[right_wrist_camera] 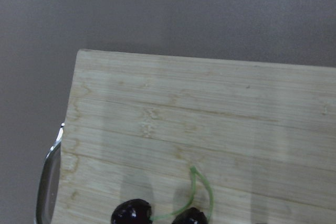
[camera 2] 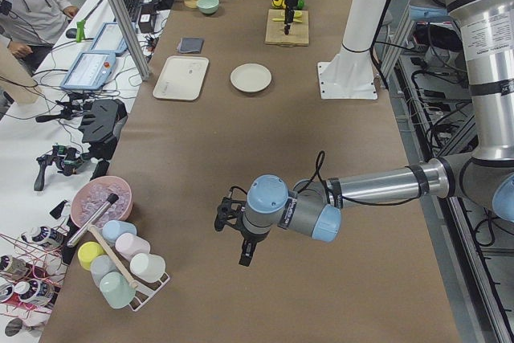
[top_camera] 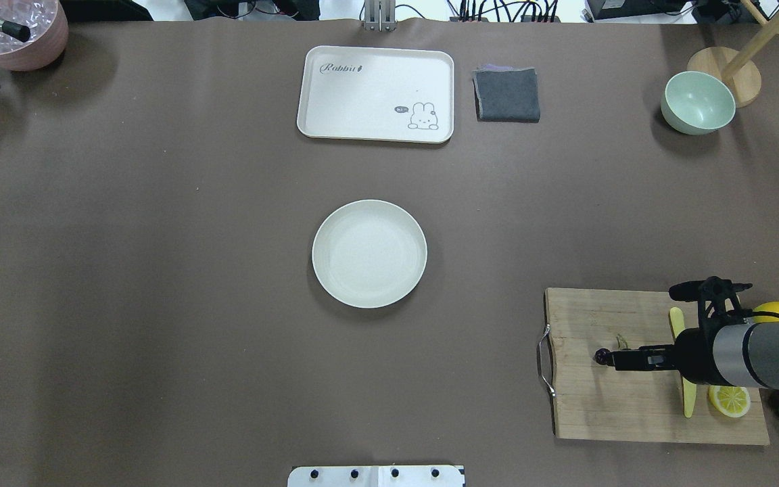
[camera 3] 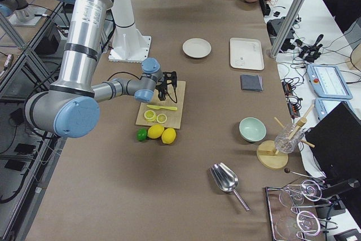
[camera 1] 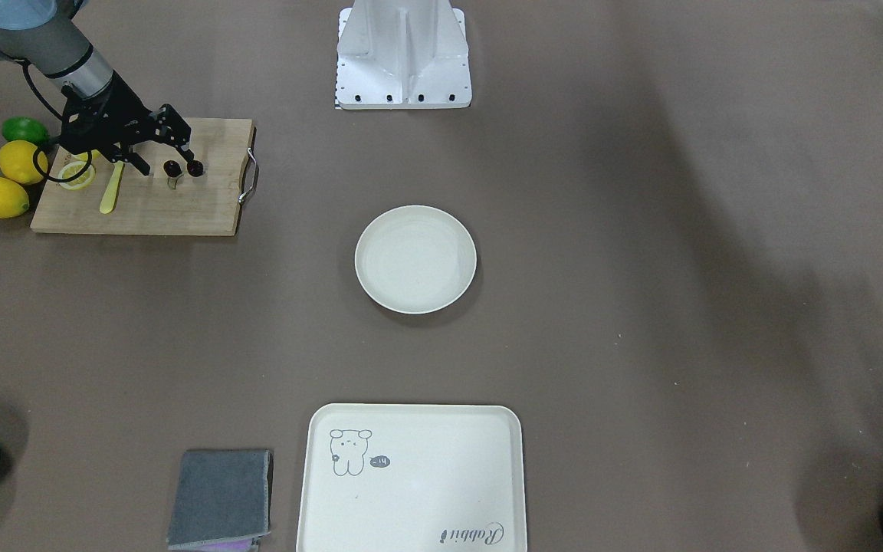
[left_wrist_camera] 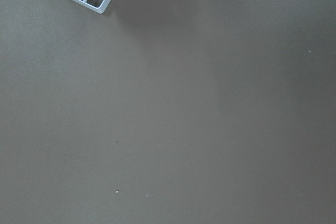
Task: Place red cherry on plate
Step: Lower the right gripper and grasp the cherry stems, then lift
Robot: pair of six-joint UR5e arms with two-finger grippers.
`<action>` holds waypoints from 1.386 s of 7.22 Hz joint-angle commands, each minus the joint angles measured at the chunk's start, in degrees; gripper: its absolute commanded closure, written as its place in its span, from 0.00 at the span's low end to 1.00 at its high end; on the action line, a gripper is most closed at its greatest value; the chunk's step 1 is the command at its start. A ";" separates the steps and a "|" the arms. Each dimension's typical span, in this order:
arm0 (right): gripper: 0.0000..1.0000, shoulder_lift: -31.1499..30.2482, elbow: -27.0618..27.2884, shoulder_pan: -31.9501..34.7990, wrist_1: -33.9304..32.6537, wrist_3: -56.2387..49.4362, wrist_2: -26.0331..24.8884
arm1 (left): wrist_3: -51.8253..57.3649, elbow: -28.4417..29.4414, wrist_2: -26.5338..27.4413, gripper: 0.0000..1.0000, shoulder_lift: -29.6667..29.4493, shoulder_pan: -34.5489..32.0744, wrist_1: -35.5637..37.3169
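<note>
Robot lab, probably (cables [top_camera: 498, 10], tablets [camera 3: 326, 79])

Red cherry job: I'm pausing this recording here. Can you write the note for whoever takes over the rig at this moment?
Right pincer: open, low over the cutting board, right beside the red cherry, not gripping it.
Left pincer: far from the board; it is open.
Red cherry: lying on the board, towards its handle end.
Plate: mid-table, nothing on it.
Done: the approach only.
Left: grasp the cherry, carry it to the plate, release.
</note>
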 commanded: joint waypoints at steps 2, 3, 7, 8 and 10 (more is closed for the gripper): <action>0.67 -0.18 0.14 0.08 0.17 -0.01 0.08 | -0.03 0.00 -0.06 0.02 0.83 0.00 -1.68; 0.78 -0.18 0.23 0.08 0.18 -0.09 0.08 | -0.03 0.09 0.03 0.02 0.83 0.00 -1.77; 1.00 0.08 2.85 3.49 -0.69 -0.01 1.83 | 0.06 0.18 -0.06 0.02 0.83 0.09 -1.77; 1.00 0.96 3.73 9.52 -2.70 -0.01 8.89 | 0.06 0.18 -0.06 0.02 0.83 0.00 -1.86; 1.00 3.32 7.15 16.51 -8.75 -0.01 17.91 | 0.06 0.18 -0.06 0.02 0.91 0.09 -1.86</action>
